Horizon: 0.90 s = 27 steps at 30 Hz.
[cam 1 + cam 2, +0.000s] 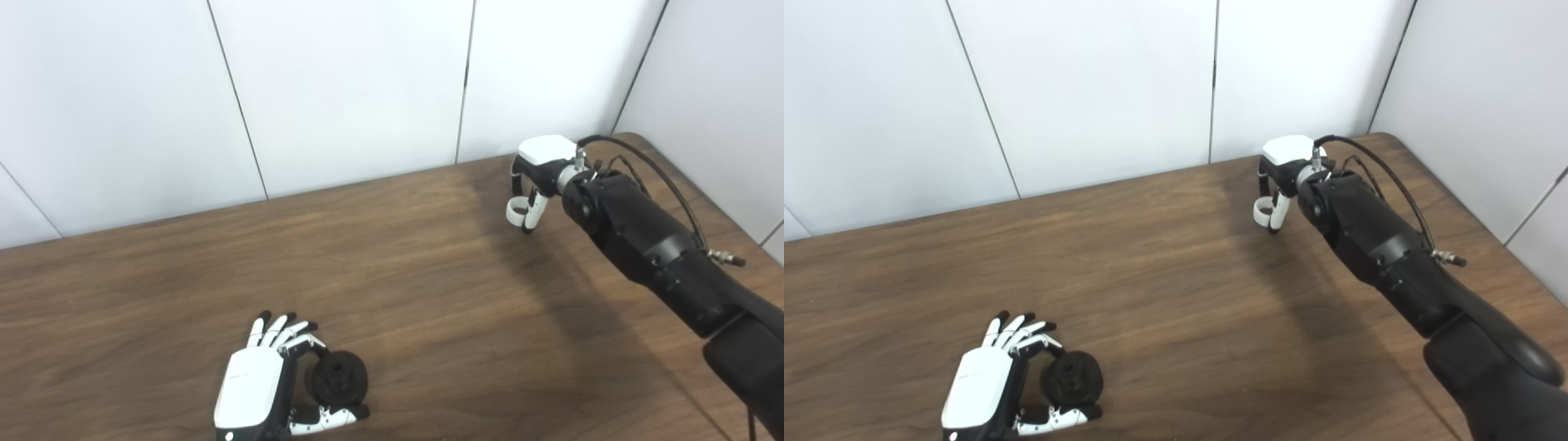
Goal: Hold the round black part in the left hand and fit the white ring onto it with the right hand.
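Note:
The round black part (339, 378) sits near the table's front edge, held between the thumb and fingers of my left hand (263, 383), which is shut on it. Far across the table at the back right, my right hand (536, 174) points down with its fingers curled around the white ring (516, 211). The ring hangs just above the wood surface. In the right eye view the ring (1264, 212) and the black part (1072, 380) lie wide apart.
The brown wooden table (392, 269) runs up to white wall panels at the back and on the right. My right forearm (649, 245) with a black cable crosses the table's right side.

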Each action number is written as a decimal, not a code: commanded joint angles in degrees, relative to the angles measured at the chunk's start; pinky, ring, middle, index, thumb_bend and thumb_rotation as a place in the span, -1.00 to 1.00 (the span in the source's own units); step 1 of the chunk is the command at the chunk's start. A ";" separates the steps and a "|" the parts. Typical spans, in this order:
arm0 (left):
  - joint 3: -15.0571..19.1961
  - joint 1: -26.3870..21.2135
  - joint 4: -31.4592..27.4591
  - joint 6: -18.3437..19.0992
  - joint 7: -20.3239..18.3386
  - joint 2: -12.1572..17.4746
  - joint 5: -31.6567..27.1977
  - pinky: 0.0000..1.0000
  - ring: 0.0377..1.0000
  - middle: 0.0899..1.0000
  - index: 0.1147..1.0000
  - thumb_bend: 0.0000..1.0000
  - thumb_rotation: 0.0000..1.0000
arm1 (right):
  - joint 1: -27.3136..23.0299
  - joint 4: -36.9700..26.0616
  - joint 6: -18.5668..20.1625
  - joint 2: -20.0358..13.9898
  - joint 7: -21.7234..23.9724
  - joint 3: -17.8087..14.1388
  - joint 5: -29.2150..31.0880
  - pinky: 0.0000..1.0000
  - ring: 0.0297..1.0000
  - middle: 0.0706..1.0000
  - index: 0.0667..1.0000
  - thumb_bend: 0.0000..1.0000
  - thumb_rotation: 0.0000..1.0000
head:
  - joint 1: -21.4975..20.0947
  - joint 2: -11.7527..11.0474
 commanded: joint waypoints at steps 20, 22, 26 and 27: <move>-0.88 0.31 1.65 0.41 -0.39 -0.32 1.28 1.00 0.80 0.54 -0.17 0.05 -0.89 | -4.25 -13.18 0.20 -2.38 13.13 0.47 -2.47 1.00 0.97 0.66 -0.10 0.05 -0.73 | 1.08 -0.22; -0.99 0.24 1.69 0.51 -0.43 -0.42 1.43 1.00 0.80 0.54 -0.17 0.05 -0.89 | -4.24 -15.05 -0.24 -1.88 14.08 0.39 -2.08 1.00 0.96 0.65 -0.11 0.05 -0.73 | 1.43 -0.19; -1.22 0.05 2.24 0.37 0.09 -0.69 1.66 1.00 0.80 0.54 -0.17 0.05 -0.89 | -3.98 -18.95 -1.76 -0.77 15.02 0.63 -2.02 1.00 0.93 0.62 -0.11 0.05 -0.73 | 2.17 -0.15; -1.28 0.00 2.32 0.34 0.16 -0.76 1.69 1.00 0.80 0.54 -0.17 0.05 -0.89 | -3.90 -19.88 -2.18 -0.54 15.28 0.77 -2.20 1.00 0.93 0.61 -0.11 0.05 -0.73 | 2.39 -0.09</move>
